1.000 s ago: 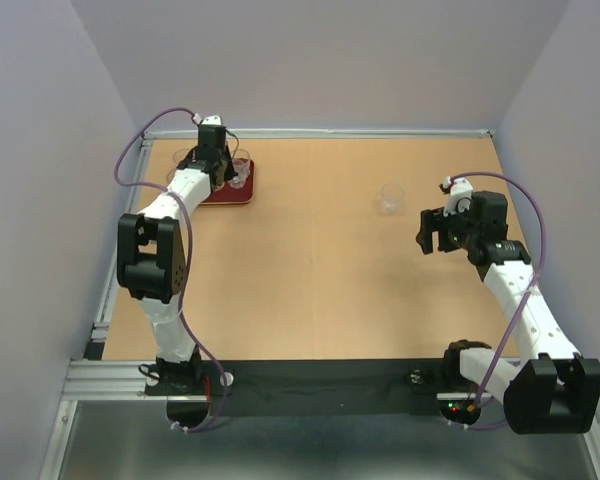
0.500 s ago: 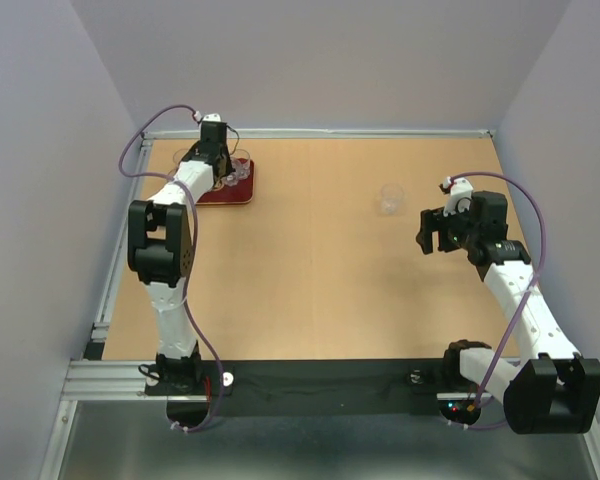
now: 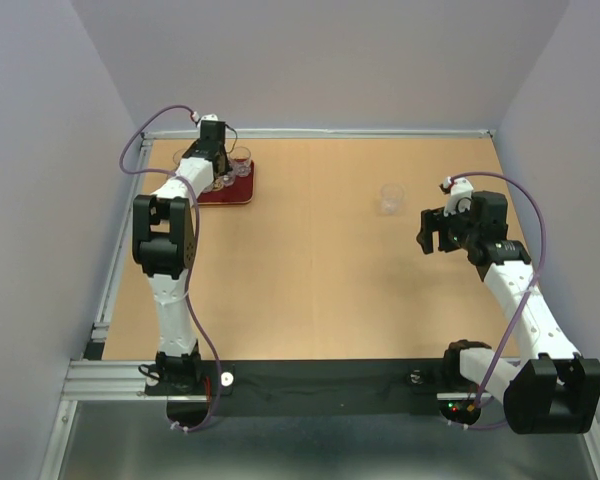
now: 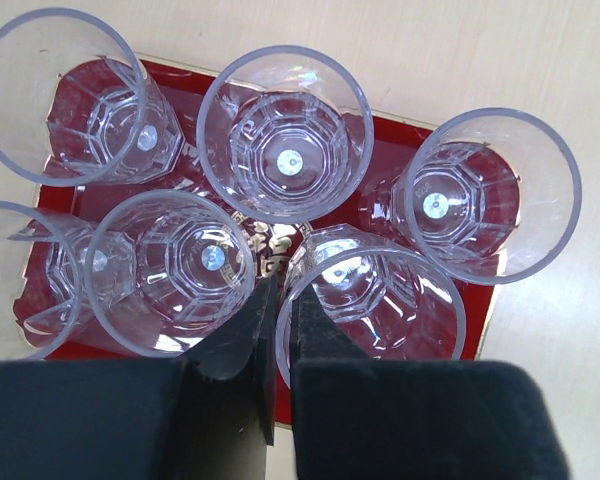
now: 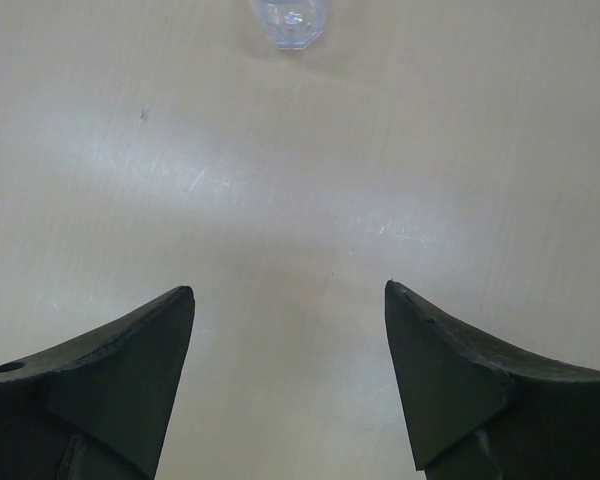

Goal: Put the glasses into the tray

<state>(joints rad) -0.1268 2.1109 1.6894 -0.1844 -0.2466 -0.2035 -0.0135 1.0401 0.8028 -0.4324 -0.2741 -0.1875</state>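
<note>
The dark red tray point(image 3: 236, 194) lies at the table's far left. In the left wrist view the tray point(image 4: 384, 134) holds several clear glasses standing upright close together. My left gripper point(image 3: 218, 168) hangs over it. Its jaws point(image 4: 280, 290) are pinched on the near rim of one glass point(image 4: 380, 300) at the tray's front right. One more glass point(image 3: 391, 198) stands alone on the table at the right. It shows at the top of the right wrist view point(image 5: 290, 20). My right gripper point(image 3: 427, 232) is open and empty point(image 5: 288, 290), a little nearer than that glass.
The tan tabletop point(image 3: 310, 260) has a metal rail along its back and left edges. Grey walls close in the sides and back. A purple cable point(image 3: 130, 160) loops off the left arm beside the tray.
The left arm's elbow has swung up and back toward the tray, and the gripper has shifted slightly farther back over it. The right arm and the lone glass have not moved.
</note>
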